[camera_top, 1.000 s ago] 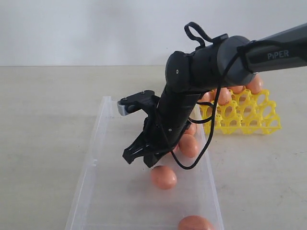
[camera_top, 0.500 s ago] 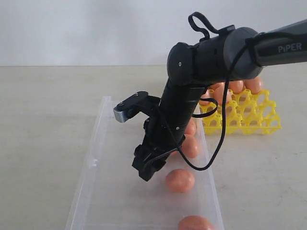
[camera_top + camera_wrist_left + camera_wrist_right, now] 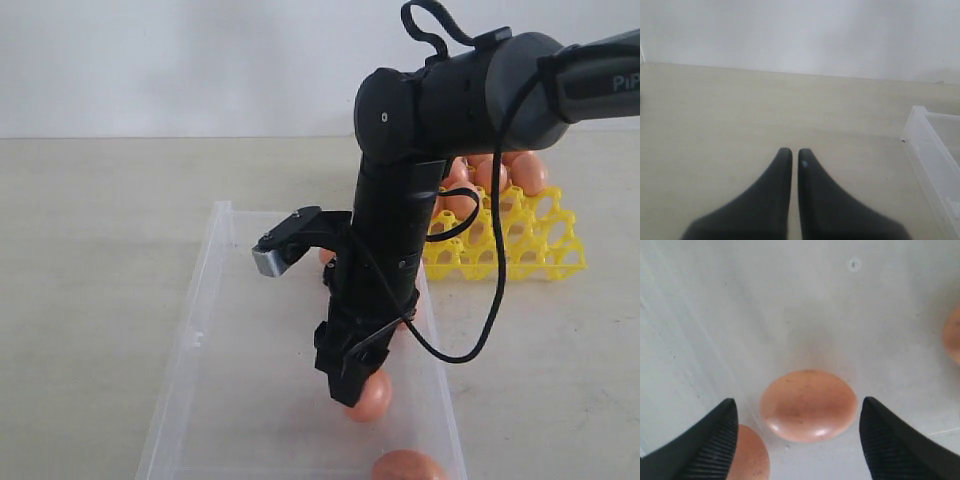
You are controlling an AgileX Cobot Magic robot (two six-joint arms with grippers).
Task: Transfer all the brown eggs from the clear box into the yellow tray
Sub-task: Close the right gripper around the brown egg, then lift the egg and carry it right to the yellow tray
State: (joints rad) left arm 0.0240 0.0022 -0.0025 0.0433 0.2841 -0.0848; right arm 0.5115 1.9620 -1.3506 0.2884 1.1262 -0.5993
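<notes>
Two right fingers (image 3: 705, 445) flank one brown egg (image 3: 808, 406) — not touching.

Looks like a robotics lab bench: bare white wall (image 3: 150, 60), plain beige tabletop (image 3: 90, 260), black robot arm (image 3: 450, 100) above.

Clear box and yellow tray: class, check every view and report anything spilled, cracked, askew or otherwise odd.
Nothing stands out. The brown eggs in the clear box look whole, nothing is spilled, and the yellow tray sits level. The right gripper is open on either side of one egg; the left gripper is shut, empty.
</notes>
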